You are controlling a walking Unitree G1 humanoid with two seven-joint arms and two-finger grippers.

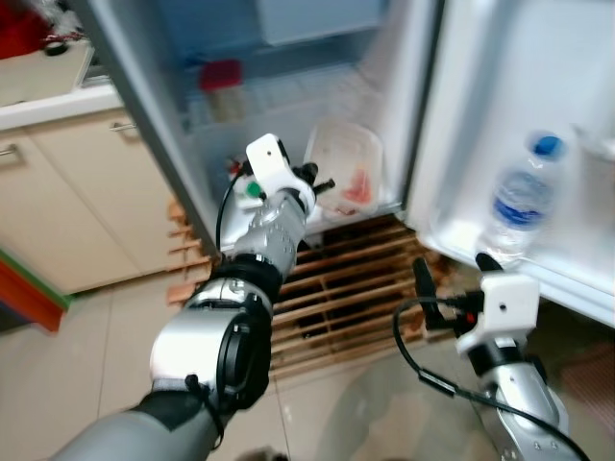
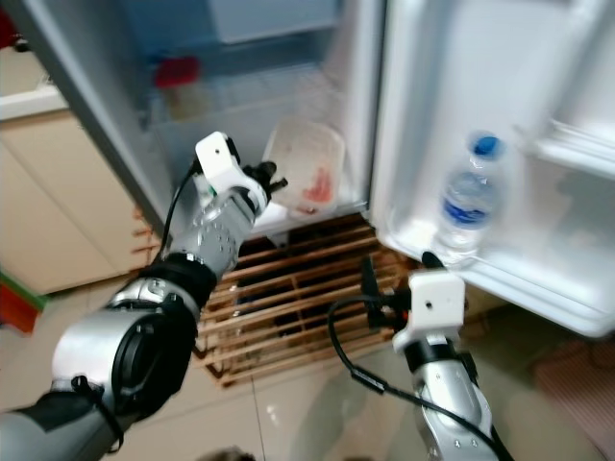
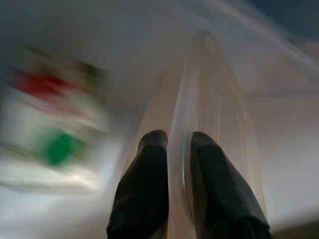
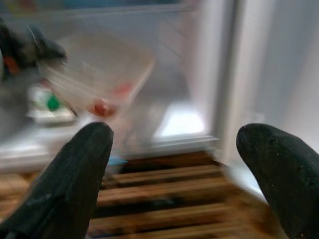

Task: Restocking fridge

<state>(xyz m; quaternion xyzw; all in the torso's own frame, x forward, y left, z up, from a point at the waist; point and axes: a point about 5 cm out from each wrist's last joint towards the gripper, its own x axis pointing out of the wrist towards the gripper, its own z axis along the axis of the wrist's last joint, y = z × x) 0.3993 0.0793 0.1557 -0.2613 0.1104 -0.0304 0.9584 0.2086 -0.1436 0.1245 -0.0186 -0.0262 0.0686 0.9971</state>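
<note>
My left gripper is shut on the rim of a clear plastic container with red food inside, holding it tilted at the front of the open fridge's lower shelf. In the left wrist view the two black fingers pinch the container's thin edge. My right gripper is open and holds nothing, low in front of the fridge door, just below a water bottle standing in the door shelf. A red-lidded jar stands deeper inside the fridge.
A wooden slatted pallet lies on the floor under the fridge. Cream kitchen cabinets stand to the left. The tiled floor lies in front. A green and red package shows blurred beside the container.
</note>
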